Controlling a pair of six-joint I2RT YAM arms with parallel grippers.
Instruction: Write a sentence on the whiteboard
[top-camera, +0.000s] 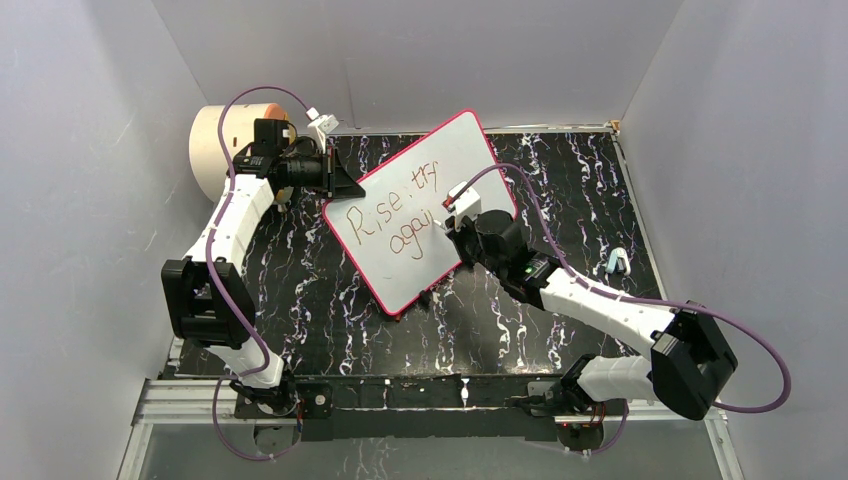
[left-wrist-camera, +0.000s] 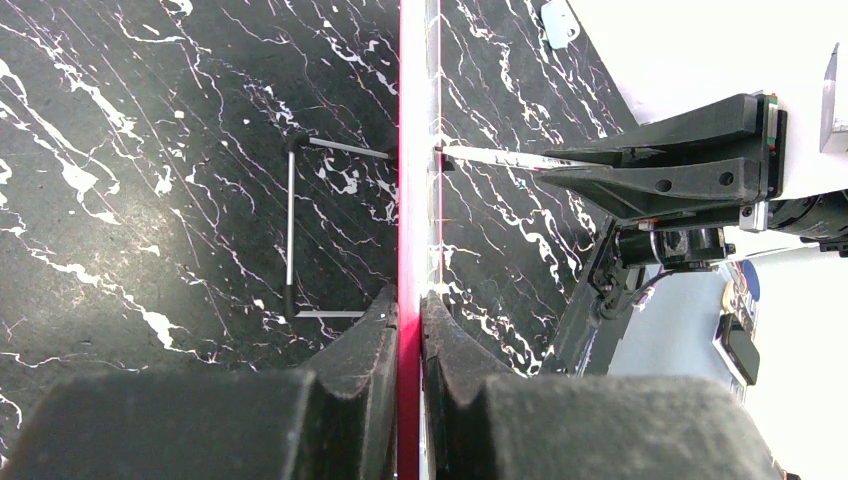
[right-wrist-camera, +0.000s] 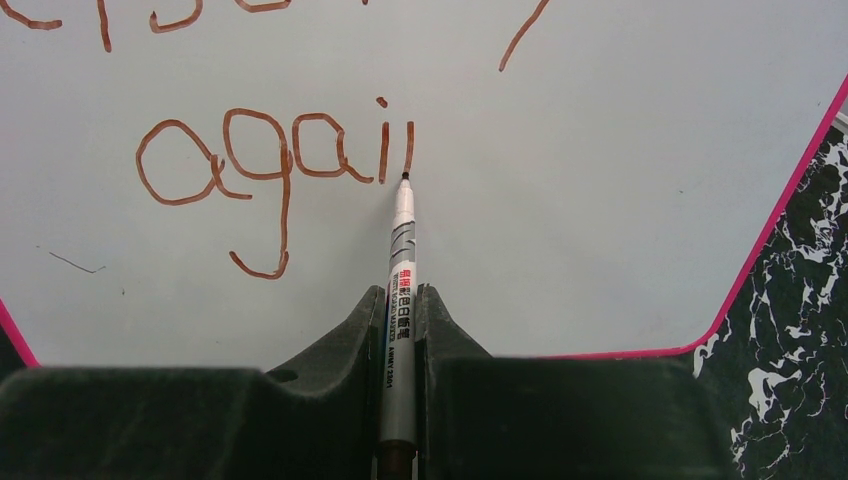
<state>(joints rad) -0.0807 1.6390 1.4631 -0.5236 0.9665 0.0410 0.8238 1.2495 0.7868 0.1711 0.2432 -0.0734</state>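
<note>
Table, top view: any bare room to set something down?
Free: table strip between whiteboard and base rail; far-right corner beyond the right arm. Crowded: far left, cream cylinder plus left arm; pale-blue item at right edge.

One whiteboard (top-camera: 455, 145), one sentence (top-camera: 372, 222) in two lines, one marker (right-wrist-camera: 400, 290); one cream cylinder (top-camera: 212, 150) at table's far left corner; one small pale-blue item (top-camera: 617, 262) near right edge.
</note>
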